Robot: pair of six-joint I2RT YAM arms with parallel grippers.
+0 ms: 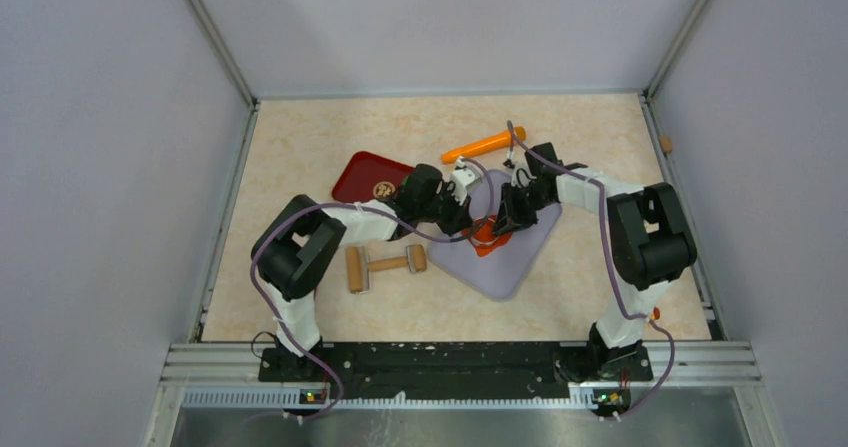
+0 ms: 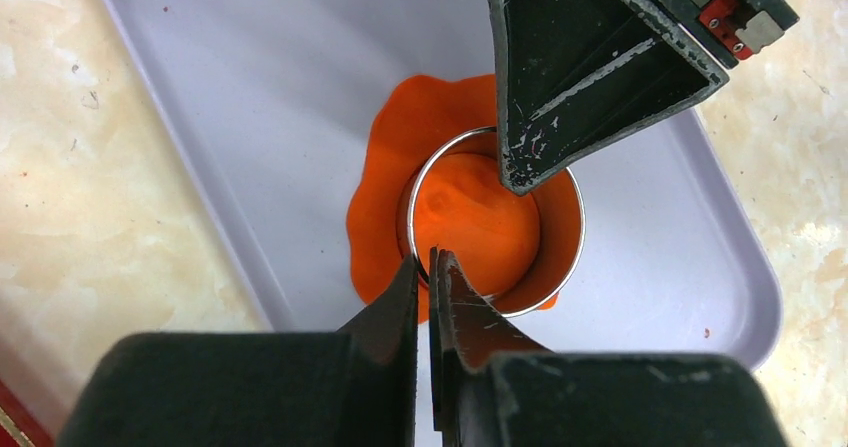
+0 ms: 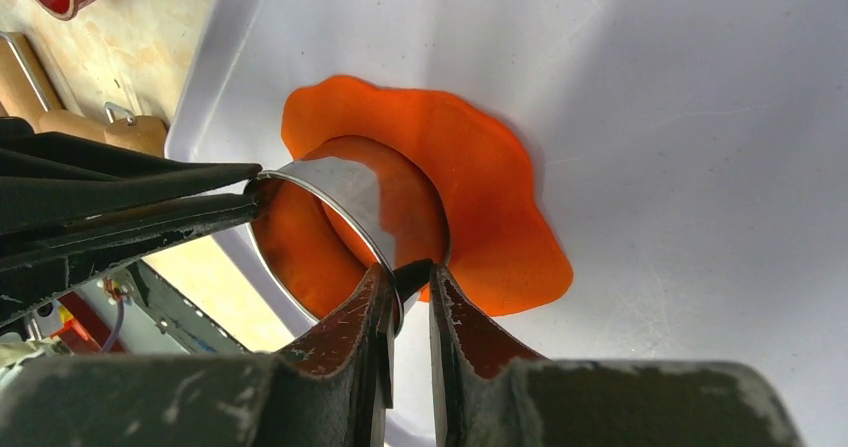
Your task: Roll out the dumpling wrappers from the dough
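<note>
Pale marbled tabletop (image 1: 300, 297), enclosed on three sides by plain grey-white walls (image 1: 100, 167). Item, far left: red tray (image 1: 358, 174), set at an angle, carrying a brown patterned disc (image 1: 385, 189) near its right corner. Item, just in front of it: wooden roller (image 1: 385, 264) with a cylinder at each end of its handle, lying flat on the bare surface. Item: left end effector (image 2: 431, 267), reaching in from the left, jaws drawn almost together and pinching the near wall of the ring cutter (image 3: 345, 192). Item, centre: lavender tray (image 1: 515, 272), rounded-rectangular, flat on the surface. Contents of that tray: one orange dough sheet (image 2: 385, 182), thin, wavy-edged, spread near the middle. The ring cutter, a polished metal band, stands upright on this sheet. Framed inside the band: dumpling wrapper (image 2: 475, 217), a round orange patch lying flat on the tray, with spare dough showing outside the ring on several sides. Item, behind the tray: orange rod (image 1: 483, 145), lying diagonally on the surface, apart from the tray. Item: right end effector (image 3: 408, 272), coming from the right, jaws narrow, one finger inside and one outside the ring, clamped on the wall opposite the left one. Item, far right edge: small tan piece (image 1: 665, 144), too small to identify.
</note>
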